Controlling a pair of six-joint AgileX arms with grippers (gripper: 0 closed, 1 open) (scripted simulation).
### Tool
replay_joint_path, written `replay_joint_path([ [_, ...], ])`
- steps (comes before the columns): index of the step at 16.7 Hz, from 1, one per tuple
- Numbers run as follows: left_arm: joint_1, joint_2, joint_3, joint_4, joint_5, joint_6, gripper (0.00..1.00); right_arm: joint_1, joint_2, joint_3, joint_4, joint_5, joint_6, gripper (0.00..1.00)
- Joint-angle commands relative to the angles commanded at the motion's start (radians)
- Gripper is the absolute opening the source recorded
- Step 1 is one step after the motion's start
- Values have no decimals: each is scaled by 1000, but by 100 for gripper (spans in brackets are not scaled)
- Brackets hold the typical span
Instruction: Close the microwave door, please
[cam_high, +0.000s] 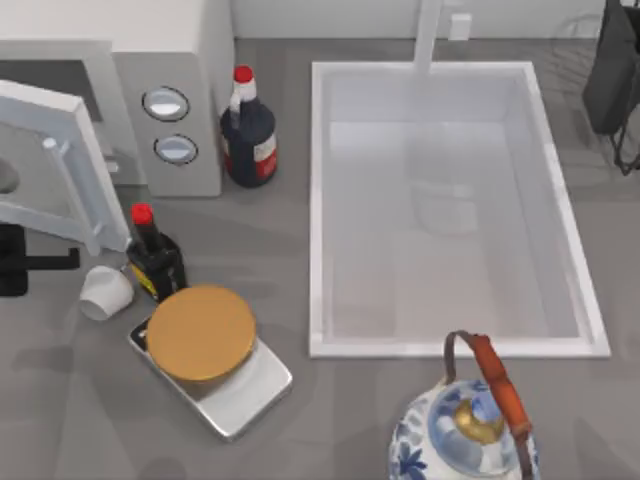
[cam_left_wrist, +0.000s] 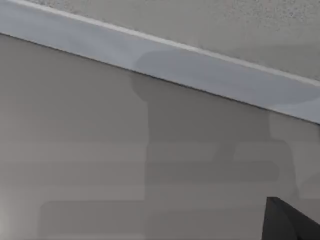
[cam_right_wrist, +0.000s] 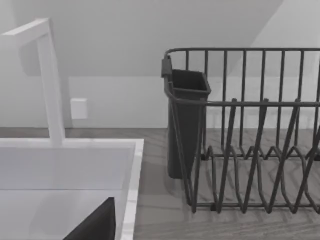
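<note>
Pushing on the outer face looks like the step in hand. At the table's nine o'clock, the left gripper sits just beside the microwave door. Whether its claw is wide or narrow cannot be told. The door stands ajar, swung out from the microwave at eleven o'clock. A good push would arc toward twelve o'clock, pressing near the free edge and clear of the cup. The right gripper idles by the sink, and its claw cannot be told either.
</note>
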Motion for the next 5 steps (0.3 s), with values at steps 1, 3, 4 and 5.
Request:
replay_joint_path([
  [1, -4, 50, 28, 20, -3, -2, 0, 0, 0, 0, 0, 0, 0, 100],
  [3, -11, 117, 74, 54, -7, -6, 0, 0, 0, 0, 0, 0, 0, 100],
  [4, -13, 135, 88, 64, -8, -7, 0, 0, 0, 0, 0, 0, 0, 100],
  [5, -14, 143, 94, 69, -9, -8, 0, 0, 0, 0, 0, 0, 0, 100],
])
